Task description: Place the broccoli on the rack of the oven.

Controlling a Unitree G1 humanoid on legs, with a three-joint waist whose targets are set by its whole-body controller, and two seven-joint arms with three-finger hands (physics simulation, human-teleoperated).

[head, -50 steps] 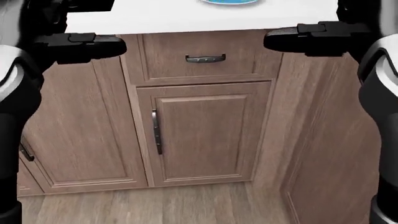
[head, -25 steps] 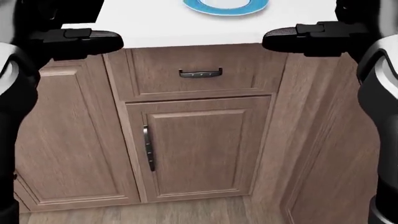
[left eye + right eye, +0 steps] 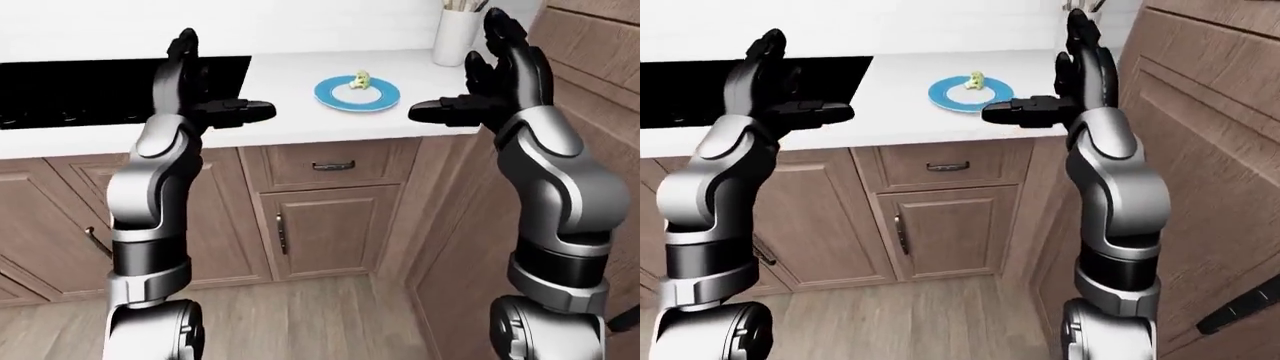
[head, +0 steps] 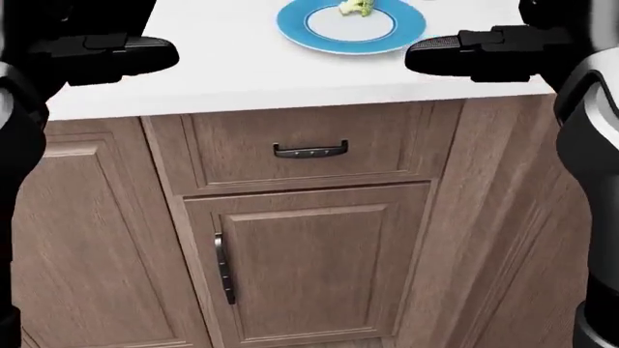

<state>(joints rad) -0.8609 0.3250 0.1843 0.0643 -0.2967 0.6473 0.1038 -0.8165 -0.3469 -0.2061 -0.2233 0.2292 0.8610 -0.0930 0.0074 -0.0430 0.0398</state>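
A small green broccoli [image 3: 360,79] lies on the far side of a blue plate [image 3: 357,95] on the white counter [image 3: 290,90]; both also show at the top of the head view, the broccoli [image 4: 356,7] on the plate [image 4: 334,32]. My left hand [image 3: 225,75] is raised with its fingers up and thumb out, open and empty, left of the plate. My right hand [image 3: 455,67] is raised the same way, open and empty, right of the plate. Both hands hang above the counter's near edge. No oven or rack is in view.
A black cooktop [image 3: 100,90] is set in the counter at the left. A white utensil holder [image 3: 455,34] stands behind my right hand. Below the counter are a drawer [image 3: 333,165] and a cabinet door [image 3: 320,229]. A tall wooden cabinet [image 3: 600,82] closes the right side.
The head view has shifted: the counter edge and cabinet slid down the picture, and the plate with the broccoli came into view. The hands keep their raised, open pose.
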